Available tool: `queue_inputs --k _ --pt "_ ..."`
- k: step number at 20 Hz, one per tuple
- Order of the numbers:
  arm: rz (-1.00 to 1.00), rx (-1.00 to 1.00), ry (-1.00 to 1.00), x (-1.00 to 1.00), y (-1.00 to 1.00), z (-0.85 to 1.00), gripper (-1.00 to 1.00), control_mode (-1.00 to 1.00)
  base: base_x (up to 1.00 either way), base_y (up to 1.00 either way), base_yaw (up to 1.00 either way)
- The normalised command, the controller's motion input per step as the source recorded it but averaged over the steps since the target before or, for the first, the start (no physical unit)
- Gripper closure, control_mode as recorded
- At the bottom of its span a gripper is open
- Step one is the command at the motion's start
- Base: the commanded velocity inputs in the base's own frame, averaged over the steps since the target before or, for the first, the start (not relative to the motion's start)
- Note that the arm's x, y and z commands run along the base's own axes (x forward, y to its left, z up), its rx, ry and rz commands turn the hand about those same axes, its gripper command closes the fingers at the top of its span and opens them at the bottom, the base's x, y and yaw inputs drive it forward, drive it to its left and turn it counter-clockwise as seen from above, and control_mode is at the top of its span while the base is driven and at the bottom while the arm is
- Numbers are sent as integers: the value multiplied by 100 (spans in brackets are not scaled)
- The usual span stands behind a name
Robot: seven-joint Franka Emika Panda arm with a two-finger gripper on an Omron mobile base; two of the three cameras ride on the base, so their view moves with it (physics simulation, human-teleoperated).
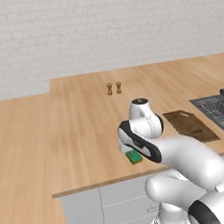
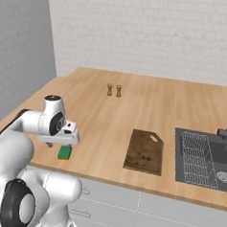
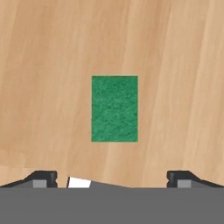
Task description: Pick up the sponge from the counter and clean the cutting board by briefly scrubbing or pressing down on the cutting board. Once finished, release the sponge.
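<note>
Bare counter [image 3: 48, 65] on every side of the sponge [image 3: 114, 108], no obstacle near.

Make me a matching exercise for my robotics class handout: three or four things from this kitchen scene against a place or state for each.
Column 1:
1. sponge
2. cutting board
3. gripper
4. shakers

Column 2:
A. far back on the counter
B. open, directly above the sponge
C. flat on the counter near its front edge
D. just beside the sink

Pairs: 1-C, 2-D, 3-B, 4-A
</note>
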Motion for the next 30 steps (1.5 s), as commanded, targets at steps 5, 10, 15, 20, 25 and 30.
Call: queue_inputs --k 5,10,15,20,25,30 --pt "0 9 6 11 0 -14 -100 -100 0 0 0" --pt "0 2 2 0 0 -23 -100 -100 0 0 0" --pt "0 0 0 9 0 -30 -100 -100 0 0 0" --pt "-1 0 0 8 0 -26 -100 -100 0 0 0" --pt "-2 0 0 22 1 -22 -100 -100 0 0 0" --pt "-2 0 2 37 3 -18 -100 -100 0 0 0"
